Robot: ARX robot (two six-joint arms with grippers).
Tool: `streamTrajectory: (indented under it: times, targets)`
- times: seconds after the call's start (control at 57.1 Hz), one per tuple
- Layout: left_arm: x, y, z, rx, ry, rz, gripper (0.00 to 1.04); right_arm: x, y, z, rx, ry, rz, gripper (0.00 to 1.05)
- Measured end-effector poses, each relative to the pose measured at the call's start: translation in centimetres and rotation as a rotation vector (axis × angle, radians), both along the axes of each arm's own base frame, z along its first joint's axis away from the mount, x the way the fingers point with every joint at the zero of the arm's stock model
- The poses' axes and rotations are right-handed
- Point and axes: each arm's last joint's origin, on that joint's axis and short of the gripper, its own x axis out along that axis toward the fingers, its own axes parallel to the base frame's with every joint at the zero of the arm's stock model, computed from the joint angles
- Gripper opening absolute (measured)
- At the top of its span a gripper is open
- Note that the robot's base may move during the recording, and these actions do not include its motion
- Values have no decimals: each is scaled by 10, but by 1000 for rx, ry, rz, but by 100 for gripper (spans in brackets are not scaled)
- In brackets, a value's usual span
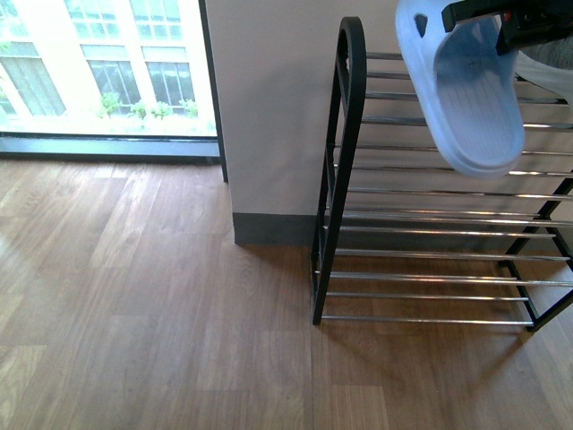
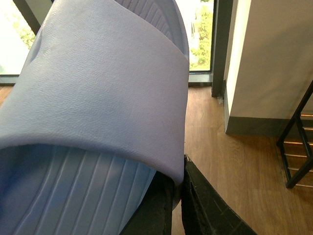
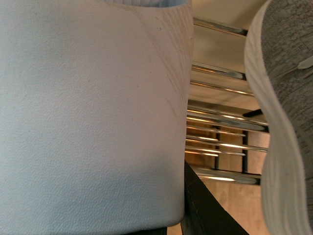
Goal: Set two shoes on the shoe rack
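Front view shows a black end effector at the top right edge clamped on a pale blue sandal, which hangs toe-down in front of the upper bars of the shoe rack; which arm this is cannot be told. Both wrist views are filled by a pale sandal strap pinched against dark fingers. A grey sneaker sits close beside the rack bars. Hanging this steeply, the sandal could slip between the thin bars or catch one on release.
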Motion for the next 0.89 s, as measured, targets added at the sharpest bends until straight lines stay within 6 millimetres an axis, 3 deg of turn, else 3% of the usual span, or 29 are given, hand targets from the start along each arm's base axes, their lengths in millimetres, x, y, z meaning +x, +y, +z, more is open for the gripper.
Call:
streamTrajectory:
  times: [0.158,0.438,0.892]
  targets:
    - [0,0,0,0,0,0,2,20,-12,1,-66,73,-39,1]
    - [0,0,0,0,0,0,2,37,-29,3,-65,151,-70,1]
    - [0,0,0,0,0,0,2,57,-37,-9,-31,167,-160,1]
